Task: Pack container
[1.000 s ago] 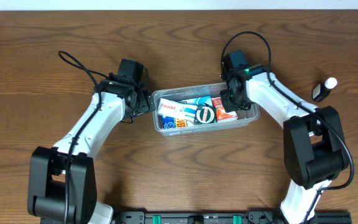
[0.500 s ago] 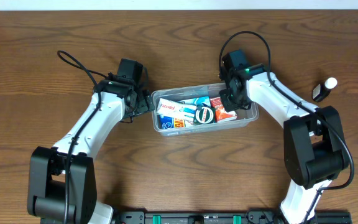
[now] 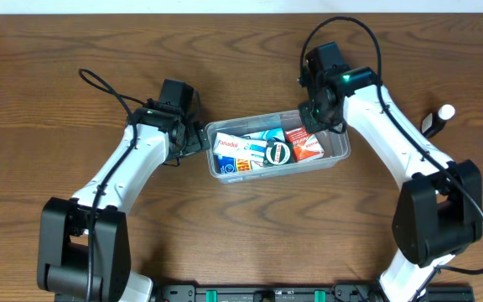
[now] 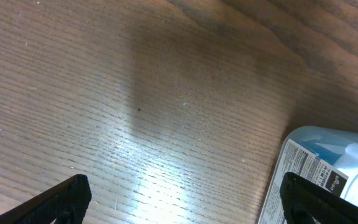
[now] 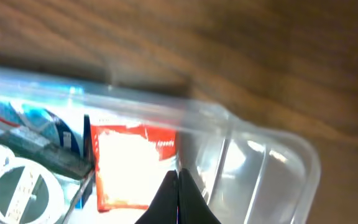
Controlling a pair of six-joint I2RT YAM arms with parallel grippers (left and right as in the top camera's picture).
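Overhead: container (image 3: 337,151) sits in the middle of the table (image 3: 241,243) btwn the two arms, long side across. It holds a few boxes (image 3: 231,148), incl. a red box (image 3: 307,144) at its R end, + a dark green one w/ a round logo (image 3: 277,152). R gripper (image 3: 315,127) hovers at the far rim over that red box. R wrist view shows its fingers pressed together, nothing btwn them. L gripper (image 3: 197,139) is just beside the container's L end wall, jaws spread wide, empty. A small dark bottle (image 3: 437,120) w/ white cap lies well off to the R, prob the next item to pack.

To do it well:
- Lift R arm straight up clear of the rim first so the container isn't dragged.
- Open jaws before coming down on the bottle and grab across its narrow body.
- Free space looks to be at the R end, so drop it there.
- L arm can steady the wall if it slides.
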